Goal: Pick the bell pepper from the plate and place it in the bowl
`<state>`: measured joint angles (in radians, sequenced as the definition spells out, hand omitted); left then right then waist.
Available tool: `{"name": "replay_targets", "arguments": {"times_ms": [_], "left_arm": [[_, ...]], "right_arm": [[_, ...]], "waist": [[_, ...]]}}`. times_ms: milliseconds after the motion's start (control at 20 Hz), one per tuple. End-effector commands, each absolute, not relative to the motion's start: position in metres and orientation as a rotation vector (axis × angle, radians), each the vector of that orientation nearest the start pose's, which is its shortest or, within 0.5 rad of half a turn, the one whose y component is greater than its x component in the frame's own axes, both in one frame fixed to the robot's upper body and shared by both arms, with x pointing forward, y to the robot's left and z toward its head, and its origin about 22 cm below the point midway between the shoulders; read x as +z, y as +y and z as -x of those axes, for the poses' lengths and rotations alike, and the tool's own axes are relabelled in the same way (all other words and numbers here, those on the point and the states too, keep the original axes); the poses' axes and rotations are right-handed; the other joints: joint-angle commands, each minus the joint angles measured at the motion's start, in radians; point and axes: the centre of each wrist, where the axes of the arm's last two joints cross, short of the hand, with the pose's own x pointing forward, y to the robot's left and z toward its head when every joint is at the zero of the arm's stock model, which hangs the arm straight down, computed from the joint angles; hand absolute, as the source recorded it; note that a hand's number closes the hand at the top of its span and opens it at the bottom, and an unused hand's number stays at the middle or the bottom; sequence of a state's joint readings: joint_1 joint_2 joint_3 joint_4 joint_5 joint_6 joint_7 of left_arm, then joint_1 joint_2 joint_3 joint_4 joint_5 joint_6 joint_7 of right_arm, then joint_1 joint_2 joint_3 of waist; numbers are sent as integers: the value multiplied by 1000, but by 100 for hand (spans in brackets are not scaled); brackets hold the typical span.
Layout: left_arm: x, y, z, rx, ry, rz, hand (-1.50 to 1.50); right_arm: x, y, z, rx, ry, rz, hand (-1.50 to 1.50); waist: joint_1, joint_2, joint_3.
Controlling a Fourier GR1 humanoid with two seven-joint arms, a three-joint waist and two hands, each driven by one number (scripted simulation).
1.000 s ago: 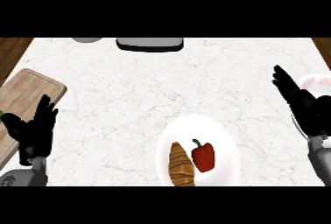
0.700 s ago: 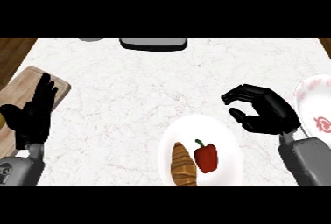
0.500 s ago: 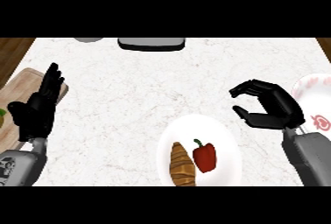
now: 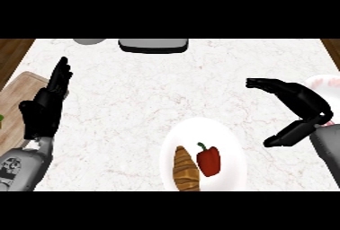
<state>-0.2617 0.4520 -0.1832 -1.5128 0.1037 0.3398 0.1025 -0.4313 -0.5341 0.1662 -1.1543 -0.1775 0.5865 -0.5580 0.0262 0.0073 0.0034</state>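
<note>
One red bell pepper [image 4: 208, 161] with a green stem lies on the single white round plate [image 4: 229, 137], just beside one brown croissant [image 4: 186, 171]; neither hand touches them. One white bowl with a red pattern [image 4: 323, 83] sits at the right edge, partly hidden by the right hand [image 4: 302, 102], whose fingers arch apart from the thumb, holding nothing. The left hand [image 4: 45, 107] rests flat-fingered by a wooden cutting board [image 4: 15, 96].

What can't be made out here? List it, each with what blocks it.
- White bowl with red markings, head view: cut off by the right edge, partly behind the right hand.
- Grey rectangular object and grey round object: cut off by the top band.
- Brown wooden cutting board: left edge and left hand hide much.
</note>
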Motion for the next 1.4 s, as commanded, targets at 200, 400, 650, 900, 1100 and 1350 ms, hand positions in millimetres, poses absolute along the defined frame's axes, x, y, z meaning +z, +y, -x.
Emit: {"name": "replay_targets", "arguments": {"times_ms": [200, 400, 650, 900, 1100, 1350], "left_arm": [[72, 269, -297, -174, -1659, -402, 0], [69, 268, -295, -174, -1646, -386, 0], [69, 272, -295, -171, -1651, -397, 0], [89, 265, -280, -183, -1654, -378, 0], [80, 266, -284, -182, -1666, -392, 0], [69, 257, -290, -167, -1661, -403, 0]], "right_arm": [[110, -288, -356, 1333, -1754, -339, -150], [112, -251, -351, 1526, -1645, -316, -150], [124, -213, -345, 1671, -1549, -335, -150], [140, -185, -350, 1779, -1465, -338, -150], [106, -169, -316, 1874, -1413, -289, -150], [112, -159, -325, 1967, -1285, -144, -150]], "waist": [[-9, -6, -3], [-15, -7, -4], [-23, -8, -4], [-16, -9, -4], [-24, -9, -3], [-26, -8, -4]]}}
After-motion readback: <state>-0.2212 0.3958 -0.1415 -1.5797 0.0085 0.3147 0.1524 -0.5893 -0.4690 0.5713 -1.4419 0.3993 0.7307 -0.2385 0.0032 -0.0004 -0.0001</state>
